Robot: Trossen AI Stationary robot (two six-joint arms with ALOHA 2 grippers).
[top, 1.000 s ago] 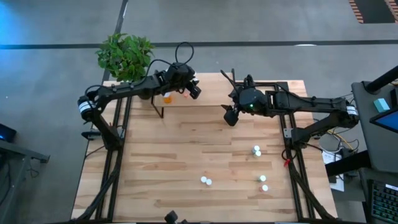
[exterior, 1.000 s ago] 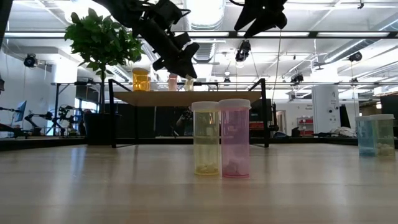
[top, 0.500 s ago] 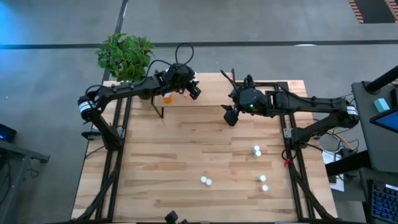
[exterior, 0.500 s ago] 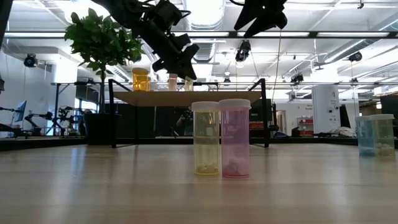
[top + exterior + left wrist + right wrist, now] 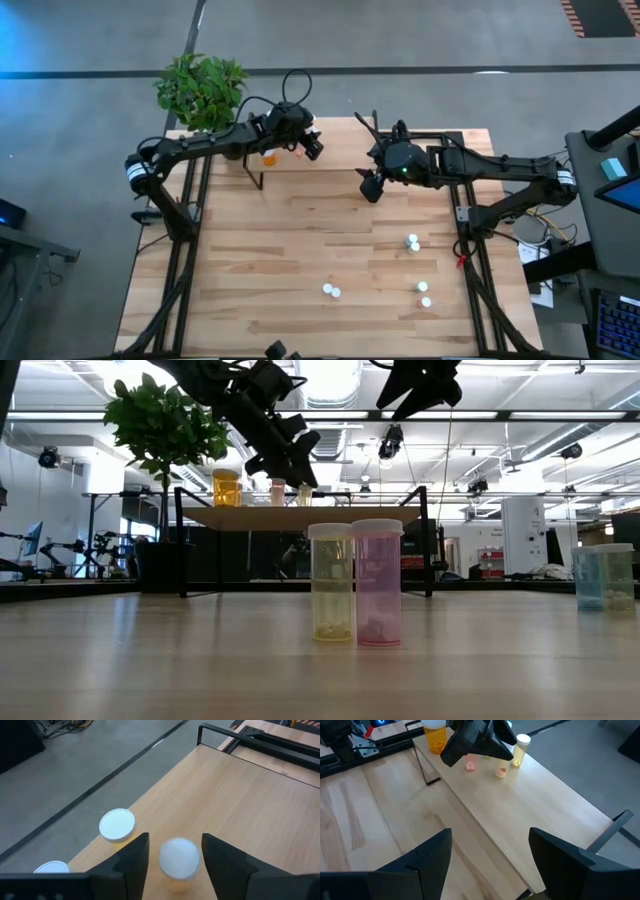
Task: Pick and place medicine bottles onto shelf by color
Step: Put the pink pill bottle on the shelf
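The left gripper [image 5: 172, 862] hangs over the shelf [image 5: 340, 148], its fingers parted around a white-capped medicine bottle [image 5: 179, 857] standing beside another, apparently letting go. The right gripper [image 5: 490, 855] waits spread open and empty. More medicine bottles [image 5: 355, 582] stand on the counter [image 5: 300, 250], unsorted.

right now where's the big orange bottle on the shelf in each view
High view: orange bottle beside the left arm, on the shelf.
Low view: at the shelf's left end.
Left wrist view: cannot tell.
Right wrist view: at the shelf's far end.
Shared landmark: the shelf.
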